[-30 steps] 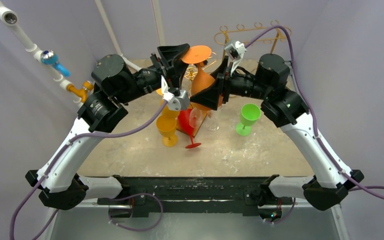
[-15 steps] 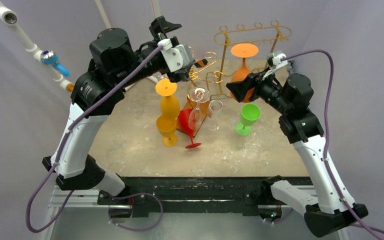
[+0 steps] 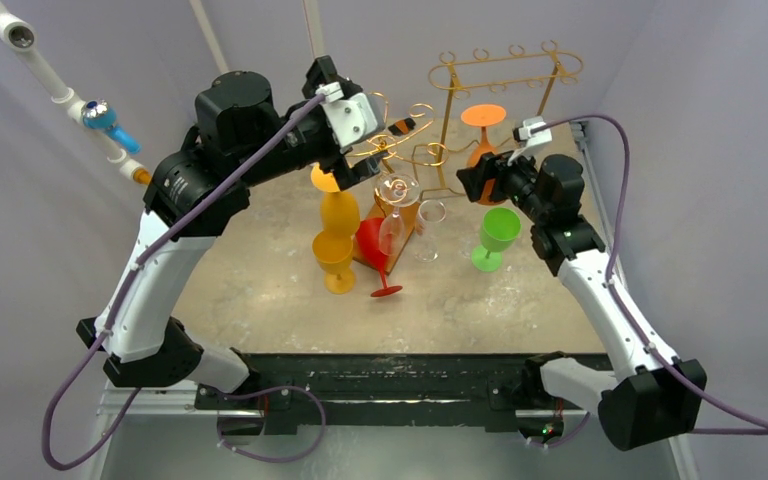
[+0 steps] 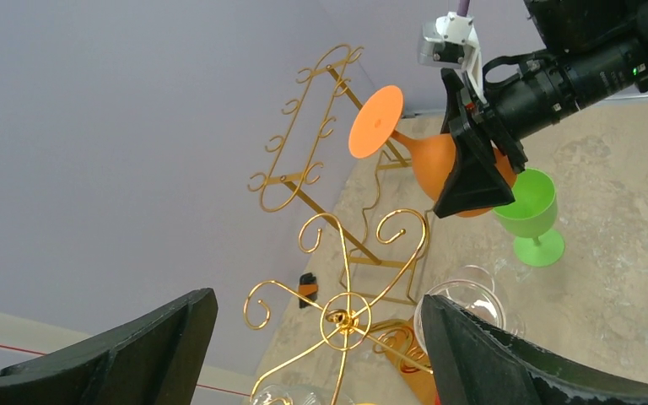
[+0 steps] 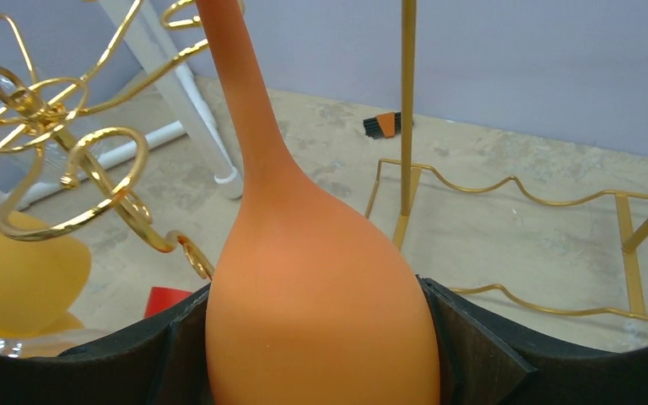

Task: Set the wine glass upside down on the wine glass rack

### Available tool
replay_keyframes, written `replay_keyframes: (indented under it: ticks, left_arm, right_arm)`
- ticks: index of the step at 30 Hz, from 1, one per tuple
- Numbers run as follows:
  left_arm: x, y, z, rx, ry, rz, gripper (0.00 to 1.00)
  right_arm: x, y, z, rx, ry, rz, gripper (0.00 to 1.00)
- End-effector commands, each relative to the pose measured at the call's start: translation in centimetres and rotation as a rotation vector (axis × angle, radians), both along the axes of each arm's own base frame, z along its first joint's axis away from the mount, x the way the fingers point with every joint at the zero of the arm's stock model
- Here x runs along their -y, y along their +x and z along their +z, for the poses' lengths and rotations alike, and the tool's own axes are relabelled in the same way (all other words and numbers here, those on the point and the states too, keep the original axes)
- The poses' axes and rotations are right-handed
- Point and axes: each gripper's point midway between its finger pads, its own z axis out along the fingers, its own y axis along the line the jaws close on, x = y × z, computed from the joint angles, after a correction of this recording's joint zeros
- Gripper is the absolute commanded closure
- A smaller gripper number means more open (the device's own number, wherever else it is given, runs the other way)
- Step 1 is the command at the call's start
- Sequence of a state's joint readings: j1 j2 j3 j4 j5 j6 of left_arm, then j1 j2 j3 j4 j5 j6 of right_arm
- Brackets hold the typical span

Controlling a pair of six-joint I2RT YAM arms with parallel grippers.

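Lavender walls all round, and a sandy, scuffed counter (image 3: pixel 260 290) w/ a cluster of glassware mid-surface. R pincer (image 3: pixel 482 180) is clamped round the bowl of the orange wine glass (image 5: pixel 321 321), black pads pressed on both sides. The glass is inverted, w/ stem & round foot pointing up. It's held off the counter, just in front of the tall gold wine glass rack (image 5: pixel 407 101), foot below the hooked top rail. Can't tell if the foot touches the frame. L pincer (image 4: pixel 319 337) is spread wide w/ nothing in it, hanging above the curly gold stand (image 4: pixel 343 319). A green wine glass (image 3: pixel 498 235) stands upright near the R pincer. To its left are a clear glass (image 3: pixel 430 225), a tipped red glass (image 3: pixel 375 250) & an inverted yellow glass (image 3: pixel 338 212) hanging from the curly stand behind an upright yellow goblet (image 3: pixel 337 262).
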State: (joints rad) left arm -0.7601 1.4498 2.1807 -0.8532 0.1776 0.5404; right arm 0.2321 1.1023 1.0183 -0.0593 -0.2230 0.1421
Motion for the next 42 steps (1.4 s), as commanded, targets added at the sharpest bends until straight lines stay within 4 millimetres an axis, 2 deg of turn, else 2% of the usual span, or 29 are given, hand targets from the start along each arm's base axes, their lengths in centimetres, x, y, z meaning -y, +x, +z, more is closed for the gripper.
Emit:
replay_keyframes:
  ticks: [1,5,13,19,26,31,36,42]
  left_arm:
    - [-3.7,1.2,-1.9,-0.15,-0.035,0.26,0.0]
    - [-3.6,1.4,-2.4,-0.161,-0.04,0.268,0.0]
    - [-3.5,1.8,-3.3,-0.167,-0.03,0.283,0.0]
    - [-3.7,2.3,-3.7,-0.156,-0.022,0.303,0.0]
    - [-3.5,2.8,-3.9,-0.155,-0.025,0.319,0.0]
    - [-3.5,3.0,-3.9,-0.159,-0.023,0.326,0.0]
    - [-3.8,3.7,-4.5,-0.16,-0.002,0.368,0.0]
    - [-4.1,4.9,-6.4,-0.192,0.049,0.435,0.01]
  right_arm:
    - [-0.1,2.0,1.9,0.182,0.006,-0.004,0.63]
    - [-0.9,3.6,0.4,0.151,-0.013,0.025,0.64]
    - [-2.0,6.3,-1.0,0.157,-0.07,0.071,0.68]
    - [-2.9,6.3,-1.0,0.21,-0.069,0.116,0.69]
    - [-5.7,6.3,-2.4,0.218,-0.166,0.186,0.69]
    - [-6.1,6.3,-2.9,0.224,-0.171,0.196,0.69]
    - [-6.5,5.3,-2.6,0.291,-0.15,0.228,0.72]
    - [-7.2,4.6,-2.7,0.341,-0.155,0.281,0.74]
